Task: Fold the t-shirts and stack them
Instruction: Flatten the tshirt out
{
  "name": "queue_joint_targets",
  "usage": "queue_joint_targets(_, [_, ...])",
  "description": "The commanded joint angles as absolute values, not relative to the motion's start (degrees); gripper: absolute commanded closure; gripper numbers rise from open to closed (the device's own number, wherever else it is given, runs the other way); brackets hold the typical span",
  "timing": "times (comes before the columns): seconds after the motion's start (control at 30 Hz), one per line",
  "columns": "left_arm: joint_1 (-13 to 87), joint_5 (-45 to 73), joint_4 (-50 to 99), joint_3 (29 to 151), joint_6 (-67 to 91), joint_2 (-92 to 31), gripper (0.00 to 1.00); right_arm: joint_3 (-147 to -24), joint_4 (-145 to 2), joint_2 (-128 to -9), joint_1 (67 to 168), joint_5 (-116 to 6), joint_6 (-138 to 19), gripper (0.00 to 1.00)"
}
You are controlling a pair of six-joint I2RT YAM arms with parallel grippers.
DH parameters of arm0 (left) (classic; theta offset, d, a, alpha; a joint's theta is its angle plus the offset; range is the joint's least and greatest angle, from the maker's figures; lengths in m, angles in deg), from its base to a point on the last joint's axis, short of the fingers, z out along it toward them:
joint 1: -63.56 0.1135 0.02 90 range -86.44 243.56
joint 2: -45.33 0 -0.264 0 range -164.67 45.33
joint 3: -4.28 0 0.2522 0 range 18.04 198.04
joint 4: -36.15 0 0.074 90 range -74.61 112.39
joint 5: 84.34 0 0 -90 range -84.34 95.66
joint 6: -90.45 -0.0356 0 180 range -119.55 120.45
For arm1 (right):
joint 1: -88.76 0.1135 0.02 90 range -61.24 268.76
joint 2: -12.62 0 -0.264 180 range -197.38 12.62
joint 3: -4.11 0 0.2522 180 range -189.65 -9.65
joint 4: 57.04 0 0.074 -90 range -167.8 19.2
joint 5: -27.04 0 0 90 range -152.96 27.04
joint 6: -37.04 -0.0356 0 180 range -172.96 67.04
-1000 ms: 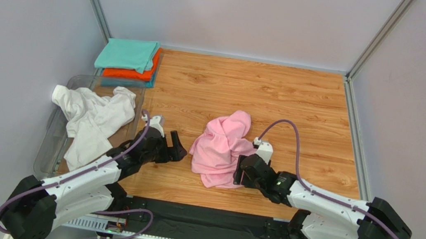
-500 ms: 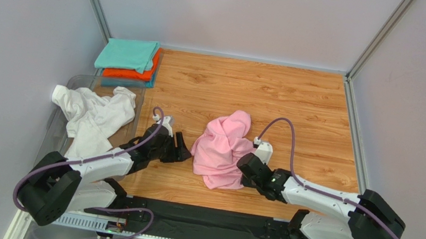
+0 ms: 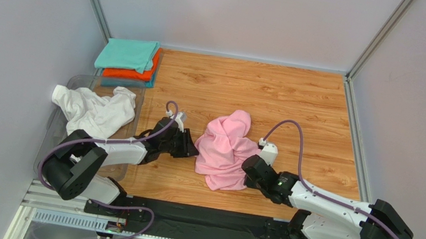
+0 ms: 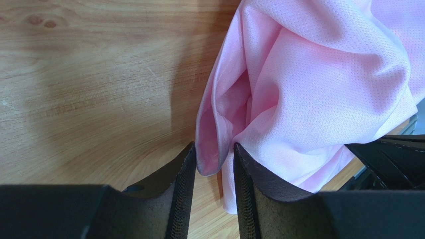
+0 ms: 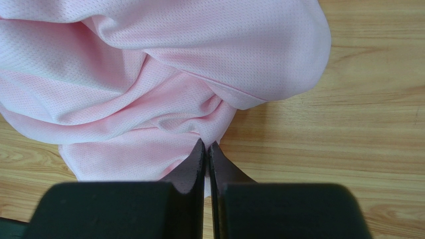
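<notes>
A crumpled light pink t-shirt (image 3: 227, 149) lies in a heap on the wooden table. My left gripper (image 3: 192, 152) sits low at its left edge. In the left wrist view, the left gripper (image 4: 214, 159) has its jaws a little apart, with a hanging fold of the pink t-shirt (image 4: 309, 74) between the tips. My right gripper (image 3: 251, 166) is at the heap's near right corner. In the right wrist view, the right gripper (image 5: 207, 149) is shut, with a thin edge of the pink t-shirt (image 5: 174, 74) pinched between its tips.
A white t-shirt (image 3: 94, 112) lies rumpled over a clear plastic bin (image 3: 52, 147) at the left. Folded tees are stacked at the back left: teal (image 3: 129, 53) on top, orange (image 3: 134, 74) below, a blue edge (image 3: 115, 82) beneath. A black mat (image 3: 196, 214) lines the near edge.
My left gripper moved right to the pink t-shirt's left edge and narrowed its jaws around a fold. My right gripper went from open to shut on the near right edge.
</notes>
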State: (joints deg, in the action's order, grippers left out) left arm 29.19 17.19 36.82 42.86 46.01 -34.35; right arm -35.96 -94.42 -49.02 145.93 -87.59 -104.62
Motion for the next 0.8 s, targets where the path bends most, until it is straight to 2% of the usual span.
queue_joint_targets(0.0, [29.37, 17.01, 38.57, 43.09, 44.48, -32.02, 0.59, -36.02, -94.62, -48.20, 145.45, -90.21, -105.43, 1.00])
queue_joint_targets(0.27, [29.81, 15.86, 38.03, 41.06, 43.07, -28.94, 0.61, -36.02, -95.68, -47.58, 144.93, -90.21, -105.26, 0.99])
queue_joint_targets(0.47, [29.90, 17.27, 37.59, 40.98, 42.98, -30.87, 0.67, -36.29, -96.29, -47.76, 144.84, -90.03, -105.61, 0.99])
queue_joint_targets(0.77, [29.81, 23.23, 43.74, 39.92, 44.30, -34.55, 0.67, -36.81, -96.47, -48.72, 144.84, -89.86, -105.69, 0.99])
